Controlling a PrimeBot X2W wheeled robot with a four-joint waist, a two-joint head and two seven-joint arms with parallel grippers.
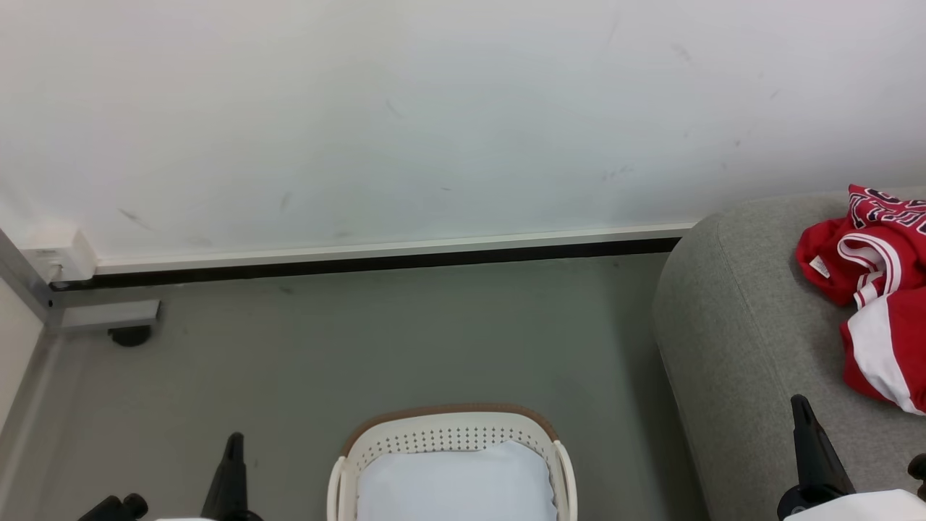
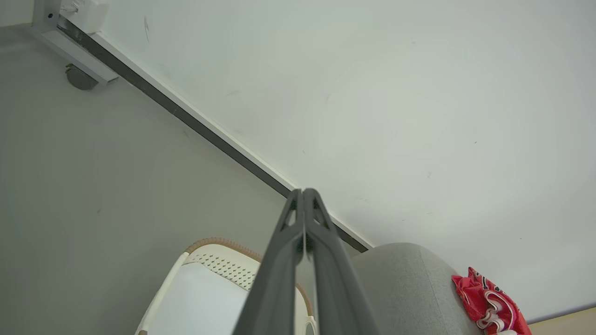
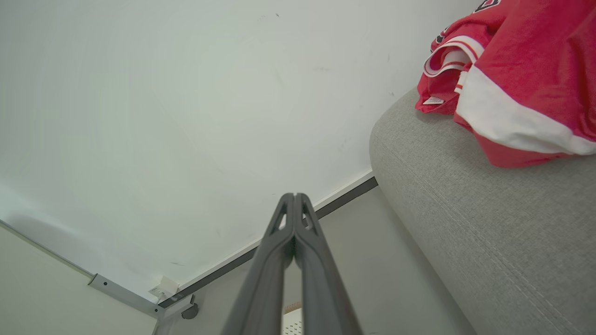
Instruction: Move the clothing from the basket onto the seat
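The red clothing [image 1: 879, 289] with white trim lies crumpled on the grey seat [image 1: 738, 325] at the right; the clothing [image 3: 517, 70] also fills the upper right of the right wrist view and the clothing [image 2: 489, 302] shows small in the left wrist view. The white basket [image 1: 452, 441] with a brown rim stands on the floor at bottom centre, its bottom covered by something pale. My left gripper [image 1: 233, 443] rests shut at the lower left, beside the basket. My right gripper [image 1: 799, 405] is shut over the seat's front, short of the clothing, holding nothing.
A white wall with a dark baseboard [image 1: 376, 260] runs behind the grey floor. A metal frame leg with a castor [image 1: 129, 334] and a white socket box [image 1: 54, 257] sit at the far left corner. Open floor lies between basket and wall.
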